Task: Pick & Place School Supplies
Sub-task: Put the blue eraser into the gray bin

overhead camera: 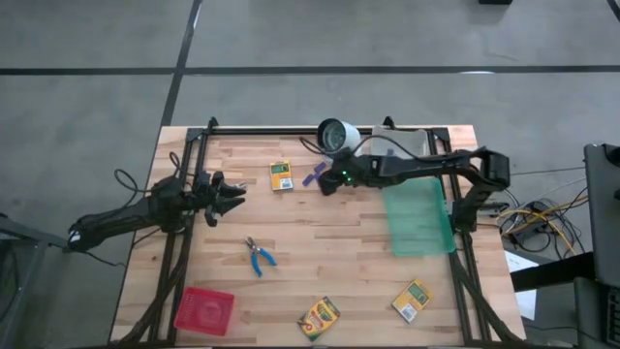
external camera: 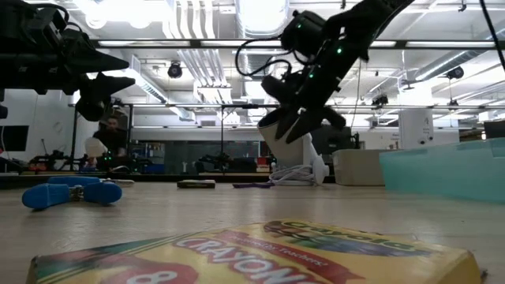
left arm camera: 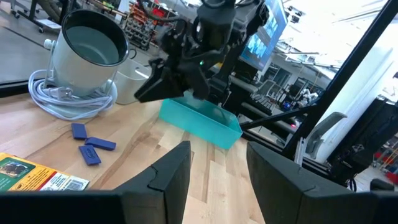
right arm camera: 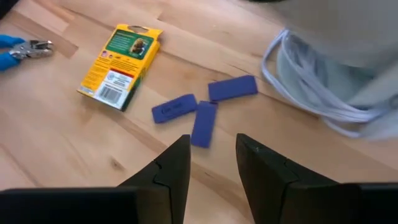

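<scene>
R gripper [right arm camera: 211,165] open, empty, above 3 purple pieces [right arm camera: 200,109] fanned beside crayon box [right arm camera: 120,65], long axis toward pliers [right arm camera: 18,48]; wood table [overhead camera: 339,262]; L gripper [overhead camera: 232,197] open.

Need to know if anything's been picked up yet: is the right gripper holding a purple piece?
No. The right gripper is open and empty, above the purple pieces lying on the table.

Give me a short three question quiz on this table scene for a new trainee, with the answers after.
1. How many yellow-and-green cardboard crayon boxes lie on the wooden table?
2. True or false: the right gripper holds one flat purple piece.
3. Which is nearest the purple pieces: A red mesh tray, B teal plastic bin, C white-grey round pot?

Key:
1. Three.
2. False: jaws open, empty, above the pieces.
3. C, the pot; tray and bin lie farther.
</scene>
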You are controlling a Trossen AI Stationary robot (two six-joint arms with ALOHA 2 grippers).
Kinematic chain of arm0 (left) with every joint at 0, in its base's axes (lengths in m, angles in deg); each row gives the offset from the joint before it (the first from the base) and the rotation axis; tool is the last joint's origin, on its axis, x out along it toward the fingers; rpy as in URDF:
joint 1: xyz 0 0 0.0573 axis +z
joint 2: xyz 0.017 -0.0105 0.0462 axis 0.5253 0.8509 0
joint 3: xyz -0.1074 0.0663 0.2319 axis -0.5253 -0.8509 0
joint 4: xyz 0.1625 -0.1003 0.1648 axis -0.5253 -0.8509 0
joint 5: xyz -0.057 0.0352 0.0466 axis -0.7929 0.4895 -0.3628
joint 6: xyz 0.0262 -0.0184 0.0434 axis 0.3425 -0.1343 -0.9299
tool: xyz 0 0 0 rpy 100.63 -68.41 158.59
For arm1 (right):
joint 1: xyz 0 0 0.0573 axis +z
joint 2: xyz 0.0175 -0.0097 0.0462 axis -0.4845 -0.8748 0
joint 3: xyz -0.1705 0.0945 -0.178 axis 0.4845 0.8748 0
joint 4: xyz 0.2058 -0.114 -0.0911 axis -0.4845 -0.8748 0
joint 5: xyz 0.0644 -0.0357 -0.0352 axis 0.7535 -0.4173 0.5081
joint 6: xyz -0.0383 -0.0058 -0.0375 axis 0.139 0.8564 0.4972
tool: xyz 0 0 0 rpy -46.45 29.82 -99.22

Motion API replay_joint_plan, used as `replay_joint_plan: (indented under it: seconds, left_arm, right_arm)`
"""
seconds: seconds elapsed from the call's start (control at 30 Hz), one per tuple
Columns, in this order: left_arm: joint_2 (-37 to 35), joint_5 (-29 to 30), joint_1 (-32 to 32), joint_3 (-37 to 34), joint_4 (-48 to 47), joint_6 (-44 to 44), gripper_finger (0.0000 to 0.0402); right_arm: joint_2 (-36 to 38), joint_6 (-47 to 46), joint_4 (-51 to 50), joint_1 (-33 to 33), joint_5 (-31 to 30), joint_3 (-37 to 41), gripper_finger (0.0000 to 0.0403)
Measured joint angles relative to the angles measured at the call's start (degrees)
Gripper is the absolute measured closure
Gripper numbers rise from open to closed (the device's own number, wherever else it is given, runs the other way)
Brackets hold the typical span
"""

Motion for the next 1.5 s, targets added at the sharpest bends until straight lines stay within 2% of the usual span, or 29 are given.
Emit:
replay_joint_plan:
  seconds: [0.23, 0.5, 0.63, 0.87, 1.0, 1.5]
  left_arm:
    - [0.0, 0.0, 0.0, 0.0, 0.0, 0.0, 0.0239]
    - [0.0, 0.0, 0.0, 0.0, 0.0, 0.0, 0.0239]
    - [0.0, 0.0, 0.0, 0.0, 0.0, 0.0, 0.0239]
    - [0.0, 0.0, 0.0, 0.0, 0.0, 0.0, 0.0239]
    - [0.0, 0.0, 0.0, 0.0, 0.0, 0.0, 0.0239]
    - [0.0, 0.0, 0.0, 0.0, 0.0, 0.0, 0.0239]
  right_arm:
    - [-4.2, 3.5, 4.9, 0.5, -0.5, -0.8, 0.0269]
    - [-12.0, 3.6, 4.6, 1.1, -5.3, -6.1, 0.0261]
    - [-15.2, 3.8, 0.2, 1.1, -6.4, -11.1, 0.0264]
    - [-21.4, 2.3, -15.2, 1.1, -7.8, -22.0, 0.0264]
    - [-24.6, 1.4, -19.5, 1.2, -7.8, -26.2, 0.0263]
    - [-25.8, 0.2, -20.1, 1.2, -6.6, -26.5, 0.0261]
